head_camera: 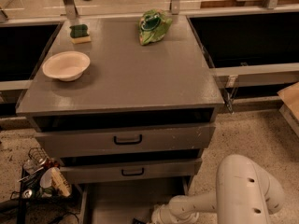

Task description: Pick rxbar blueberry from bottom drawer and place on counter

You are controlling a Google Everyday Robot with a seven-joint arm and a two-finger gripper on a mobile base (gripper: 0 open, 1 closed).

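The hand point(145, 220) is down inside the open bottom drawer point(122, 200), at the very lower edge of the view with the white arm point(205, 203) trailing off to its right, and I cannot tell whether it is apart or together, or clamped on anything. The blueberry bar is not to be made out; only bare grey drawer floor shows beyond the hand, so I judge the bar lies under the hand or below what can be seen. The risk here is a blind grab: the hand could close on nothing, or push the flat wrapper along the smooth floor. Lifting out, it could knock the shut middle drawer point(132, 171) just above it. Higher up is the shut top drawer point(128, 139), then the counter point(135, 78), where an empty bowl point(66, 65) sits up and to the left, a sponge point(80, 33) beyond it, and a green bag point(153, 26) far above.
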